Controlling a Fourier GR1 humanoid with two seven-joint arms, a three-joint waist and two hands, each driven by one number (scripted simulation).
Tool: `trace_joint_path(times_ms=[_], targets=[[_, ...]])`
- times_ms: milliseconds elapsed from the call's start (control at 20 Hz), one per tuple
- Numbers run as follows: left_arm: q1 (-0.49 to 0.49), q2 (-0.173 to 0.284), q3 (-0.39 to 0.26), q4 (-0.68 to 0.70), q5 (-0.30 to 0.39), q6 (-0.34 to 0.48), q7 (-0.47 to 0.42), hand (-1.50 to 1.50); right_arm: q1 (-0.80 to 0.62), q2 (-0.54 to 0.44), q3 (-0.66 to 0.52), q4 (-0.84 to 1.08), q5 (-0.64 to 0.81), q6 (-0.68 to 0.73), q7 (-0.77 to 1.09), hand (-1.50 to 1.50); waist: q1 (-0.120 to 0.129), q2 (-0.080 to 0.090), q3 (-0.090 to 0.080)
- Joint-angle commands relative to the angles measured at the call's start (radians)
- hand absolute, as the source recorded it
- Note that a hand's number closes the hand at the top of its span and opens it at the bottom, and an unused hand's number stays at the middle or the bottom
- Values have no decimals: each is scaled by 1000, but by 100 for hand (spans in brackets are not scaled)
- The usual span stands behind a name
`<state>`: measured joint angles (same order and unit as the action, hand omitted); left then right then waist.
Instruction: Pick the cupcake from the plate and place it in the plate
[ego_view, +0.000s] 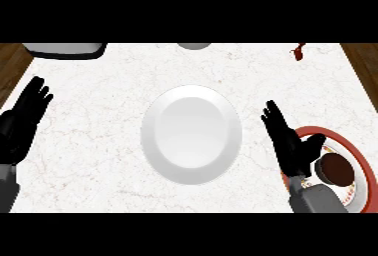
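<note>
Right hand (289, 142) fingers straight, beside cupcake (336, 168) on red-rimmed plate (359, 159) at surface's right edge; white plate (191, 134) central; left hand (23, 120) open, far left.

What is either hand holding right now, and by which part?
Nothing is held. The right hand is open beside the cupcake on the red-rimmed plate, not gripping it. The left hand rests open at the left edge.
</note>
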<state>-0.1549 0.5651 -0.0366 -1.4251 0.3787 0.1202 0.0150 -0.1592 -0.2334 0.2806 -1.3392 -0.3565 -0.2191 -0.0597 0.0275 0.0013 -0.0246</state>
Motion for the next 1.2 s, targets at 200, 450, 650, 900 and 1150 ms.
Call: trace_joint_path(times_ms=[200, 450, 650, 900, 1150], targets=[[-88, -2, -39, -62, -50, -8, -34, 0, -97, -86, 319, -221, 48, 508, -127, 150, -4, -17, 27], [-91, -2, -42, -71, -38, -23, -18, 0, -108, -390, 386, -241, 532, 395, -318, 150, -65, -23, 26], [-98, -39, -71, -130, -82, 22, -21, 0, 204, -391, 320, -131, 383, 361, -718, -150, -58, -3, 30], [-134, -51, -76, -135, -89, 20, 45, 0, 210, -474, 171, 18, 271, 505, -1035, -150, -38, -1, 27], [-60, -44, -53, -195, -110, 12, 53, 0, 232, -594, 49, -124, 258, 484, -995, -150, -34, -5, 24]])
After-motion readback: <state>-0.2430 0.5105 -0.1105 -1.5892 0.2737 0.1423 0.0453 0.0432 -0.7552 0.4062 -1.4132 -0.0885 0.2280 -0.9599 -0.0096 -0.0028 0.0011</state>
